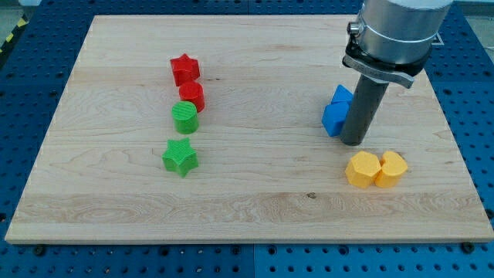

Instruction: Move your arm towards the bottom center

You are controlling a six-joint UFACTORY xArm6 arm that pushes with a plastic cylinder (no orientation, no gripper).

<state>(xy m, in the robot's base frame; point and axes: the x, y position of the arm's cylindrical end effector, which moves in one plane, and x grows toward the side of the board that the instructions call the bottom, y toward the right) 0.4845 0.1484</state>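
— Blue pegboard frames the wooden counter (255,201); what's on it?

— Toward the view's left, a column: a red star (184,69) at top, a red cylinder (192,95) touching it below, then a green cylinder (185,116) touching that, and a green star (180,157) a little apart underneath.

— And the view's right?

— My tip (353,142) rests on the counter, just to the right of two blue blocks (336,111) huddled together and seemingly touching them. Just below it sit a yellow hexagonal block (362,169) and a yellow heart-like block (391,167), touching each other.

— Any hand?

— None shows; the arm ends in a plain dark rod, right of centre, at mid-height of the counter.
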